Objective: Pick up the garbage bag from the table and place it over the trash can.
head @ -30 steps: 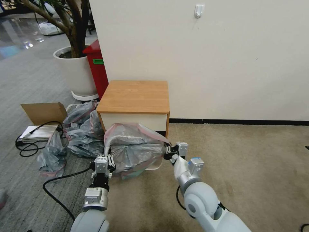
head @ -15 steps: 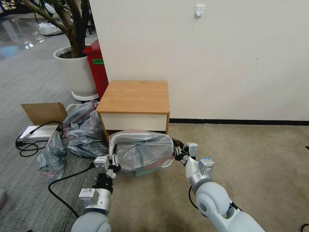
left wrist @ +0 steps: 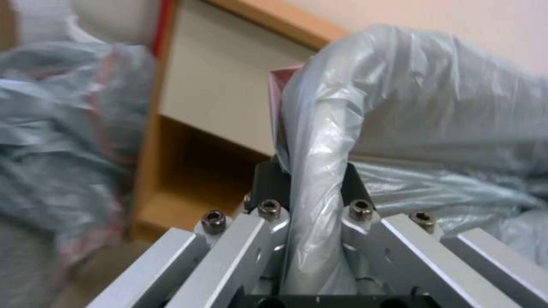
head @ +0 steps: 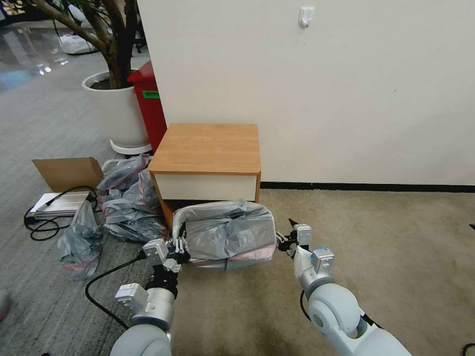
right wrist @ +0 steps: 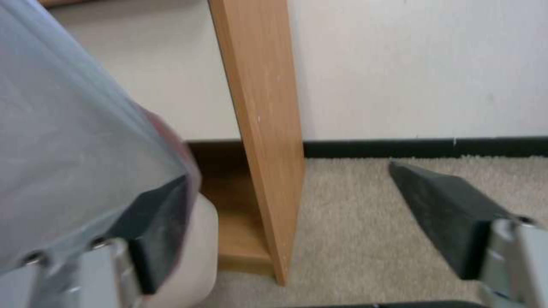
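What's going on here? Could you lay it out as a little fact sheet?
bag: grey plastic bag draped over the bin
bin: beige bin on the carpet in front of the table
left claw: shut on the bag at the bin's left side
right claw: open, beside the bin's right side
spare bags: heap left of the table

Translucent grey crinkled plastic garbage bag (head: 228, 232), pinkish-red band low, drawn over beige bin (right wrist: 203, 252) on carpet, just before orange-brown wooden nightstand (head: 208, 147), top bare.
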Controlling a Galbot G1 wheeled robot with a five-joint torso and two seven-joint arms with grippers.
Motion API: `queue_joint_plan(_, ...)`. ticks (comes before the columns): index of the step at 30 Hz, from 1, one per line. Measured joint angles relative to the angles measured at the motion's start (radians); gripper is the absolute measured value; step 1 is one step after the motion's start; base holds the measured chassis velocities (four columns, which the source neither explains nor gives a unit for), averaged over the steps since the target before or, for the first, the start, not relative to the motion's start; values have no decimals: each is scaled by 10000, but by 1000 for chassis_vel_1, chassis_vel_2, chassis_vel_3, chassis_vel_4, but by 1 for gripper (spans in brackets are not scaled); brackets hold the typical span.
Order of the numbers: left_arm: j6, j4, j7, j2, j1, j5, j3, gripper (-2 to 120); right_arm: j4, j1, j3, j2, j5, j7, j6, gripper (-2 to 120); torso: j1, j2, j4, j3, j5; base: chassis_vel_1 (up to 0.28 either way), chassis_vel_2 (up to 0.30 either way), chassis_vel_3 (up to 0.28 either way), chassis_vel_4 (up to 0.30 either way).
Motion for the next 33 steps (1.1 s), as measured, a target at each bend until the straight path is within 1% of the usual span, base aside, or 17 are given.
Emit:
queue_joint_plan(1, 140, 67, -113, -27, -47, 116, -57, 5, 203, -120, 103, 89, -35, -67, 29, 95, 0, 0, -1, 0, 0, 0, 0, 0, 0)
queue_joint_plan(2, 292, 110, -190, -43, -76, 253, -95, 5, 348, -200, 173, 154, -68, -128, 36, 96, 0, 0, -1, 0, -1, 0, 0, 0, 0)
queue_joint_plan(3, 598, 186, -282, -47, -107, 514, -163, 5, 769, -377, 376, 296, -171, -328, 41, 99, 0, 0, -1, 0, -1, 0, 0, 0, 0)
queue_joint_plan(7, 951, 264, -368, -1, -120, 752, -218, 5, 1449, -593, 717, 363, -42, -622, -133, 100, 0, 0, 0, 0, -2, 0, 0, 0, 0)
queue_joint_plan(8, 1009, 314, -414, 10, -157, 795, -244, 5, 1769, -727, 869, 335, 319, -722, -227, 100, 0, 0, 0, 0, -1, 0, 0, 0, 0)
queue_joint_plan(10, 1018, 350, -453, -1, -195, 793, -253, 5, 1902, -785, 918, 334, 578, -724, -247, 100, 0, 0, 0, 0, -1, 0, 0, 0, 0)
queue_joint_plan(12, 1012, 418, -514, -55, -272, 761, -272, 5, 2192, -942, 985, 394, 1171, -654, -268, 100, 0, 0, 0, 0, -2, 0, 0, 0, 0)
queue_joint_plan(13, 947, 473, -543, -115, -318, 740, -298, 5, 2429, -1097, 971, 491, 1726, -520, -273, 100, 0, 0, -1, 0, 0, 0, 0, 0, 0)
queue_joint_plan(14, 819, 535, -550, -178, -351, 749, -310, 5, 2715, -1246, 846, 621, 2511, -161, -317, 100, 0, 0, -1, 0, -1, 0, 0, 0, 0)
queue_joint_plan(15, 819, 535, -550, -178, -351, 749, -310, 5, 2715, -1246, 846, 621, 2511, -161, -317, 100, 0, 0, -1, 0, -1, 0, 0, 0, 0)
queue_joint_plan(16, 756, 561, -550, -199, -359, 772, -311, 5, 2828, -1316, 773, 676, 2839, 5, -356, 100, 0, 0, 0, 0, -1, 0, 0, 0, 0)
queue_joint_plan(17, 589, 611, -545, -231, -365, 893, -301, 5, 3099, -1517, 595, 785, 3526, 306, -505, 100, 0, 0, 1, 0, -1, 0, 0, 0, 0)
queue_joint_plan(19, 516, 629, -532, -238, -366, 974, -288, 5, 3218, -1614, 519, 815, 3777, 413, -612, 100, 0, 0, 1, 0, 0, 0, 0, 0, 0)
queue_joint_plan(20, 386, 666, -484, -244, -369, 1121, -269, 5, 3455, -1853, 349, 872, 4249, 543, -879, 100, 0, 0, 0, 0, -1, 0, 0, 0, 0)
queue_joint_plan(21, 315, 680, -461, -248, -371, 1155, -245, 5, 3572, -2054, 239, 914, 4372, 463, -1019, 100, 0, 0, -1, -1, -1, 0, 0, 0, 0)
queue_joint_plan(26, 303, 648, -530, -281, -385, 832, -203, 5, 3549, -2443, -29, 1017, 3945, 310, -1285, 100, 0, 0, 0, 0, -1, 0, 0, 0, 0)
queue_joint_plan(33, 248, 606, -541, -293, -377, 841, -176, 5, 3305, -2437, -274, 1317, 3742, 626, -1322, 99, 0, 0, 0, -1, -1, 0, 0, 0, 0)
